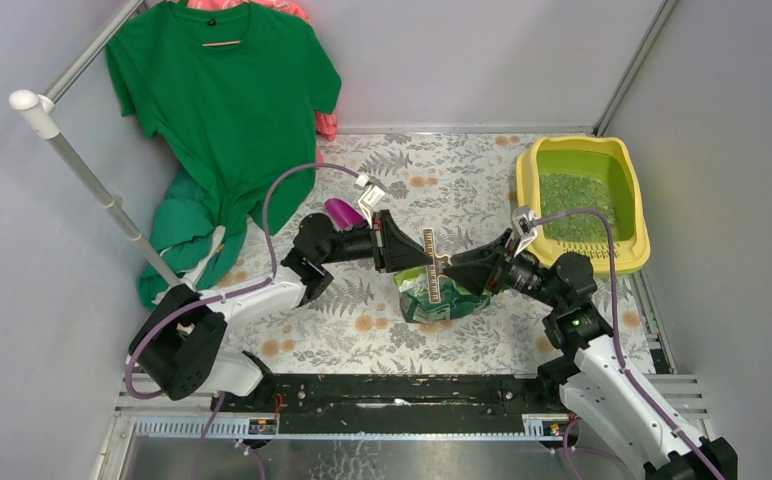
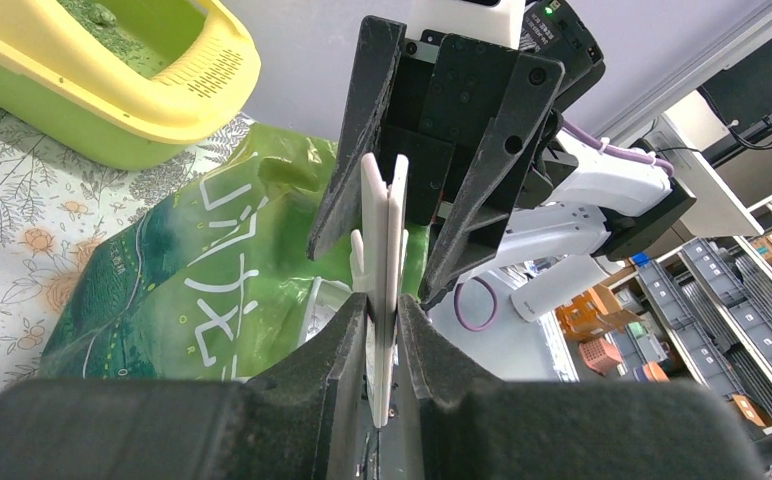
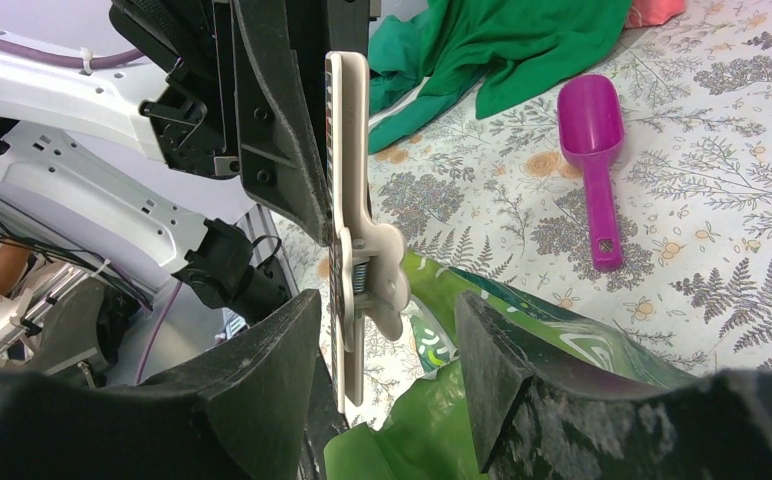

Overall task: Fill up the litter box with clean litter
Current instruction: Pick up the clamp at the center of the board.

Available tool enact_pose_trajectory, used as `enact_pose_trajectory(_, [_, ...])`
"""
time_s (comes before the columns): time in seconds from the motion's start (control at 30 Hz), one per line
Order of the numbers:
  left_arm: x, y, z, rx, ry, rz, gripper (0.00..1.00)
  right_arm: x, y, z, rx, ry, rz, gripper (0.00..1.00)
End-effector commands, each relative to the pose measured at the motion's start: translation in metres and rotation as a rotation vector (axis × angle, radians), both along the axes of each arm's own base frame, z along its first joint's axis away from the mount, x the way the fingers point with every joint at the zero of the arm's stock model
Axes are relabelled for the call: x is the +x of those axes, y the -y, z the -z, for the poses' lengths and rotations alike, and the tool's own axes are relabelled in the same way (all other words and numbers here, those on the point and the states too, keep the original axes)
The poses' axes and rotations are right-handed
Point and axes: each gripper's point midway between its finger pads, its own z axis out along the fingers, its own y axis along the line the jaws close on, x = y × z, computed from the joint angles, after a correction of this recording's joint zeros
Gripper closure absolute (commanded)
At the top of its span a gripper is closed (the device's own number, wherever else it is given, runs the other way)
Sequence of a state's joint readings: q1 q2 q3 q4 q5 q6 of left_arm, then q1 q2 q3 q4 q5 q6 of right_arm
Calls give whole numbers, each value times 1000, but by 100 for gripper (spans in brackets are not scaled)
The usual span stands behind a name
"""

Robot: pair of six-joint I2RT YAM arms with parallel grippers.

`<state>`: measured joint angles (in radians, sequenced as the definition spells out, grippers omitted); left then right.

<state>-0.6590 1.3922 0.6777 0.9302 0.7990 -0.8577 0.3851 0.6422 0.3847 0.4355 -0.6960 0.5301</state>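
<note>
The yellow litter box (image 1: 622, 262) stands at the back right with green clean litter (image 1: 577, 205) inside; the left wrist view also catches the box (image 2: 142, 110) and its litter (image 2: 102, 20). A glossy green bag (image 1: 442, 300) lies mid-table under both grippers. A long white bag clip (image 1: 429, 262) hangs upright above it. My left gripper (image 2: 384, 310) is shut on the clip (image 2: 387, 230). My right gripper (image 3: 387, 310) faces it, jaws apart on either side of the clip (image 3: 347, 150), not pinching it.
A purple scoop (image 1: 340, 210) lies on the floral tablecloth behind the left arm. A green T-shirt (image 1: 222, 100) hangs on a white rail (image 1: 82, 170) at the back left, its hem on the table. Grey walls close in the sides.
</note>
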Motion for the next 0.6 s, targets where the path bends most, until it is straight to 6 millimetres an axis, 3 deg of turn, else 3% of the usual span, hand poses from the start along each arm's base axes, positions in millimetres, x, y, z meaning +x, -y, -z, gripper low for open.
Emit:
enact_pose_trajectory(0.0, [0, -3, -10, -39, 50, 5, 77, 3, 2, -21, 17, 69, 14, 41])
enact_pose_trajectory(0.57, [5, -10, -2, -29, 33, -25, 77, 0, 5, -19, 31, 65, 23, 41])
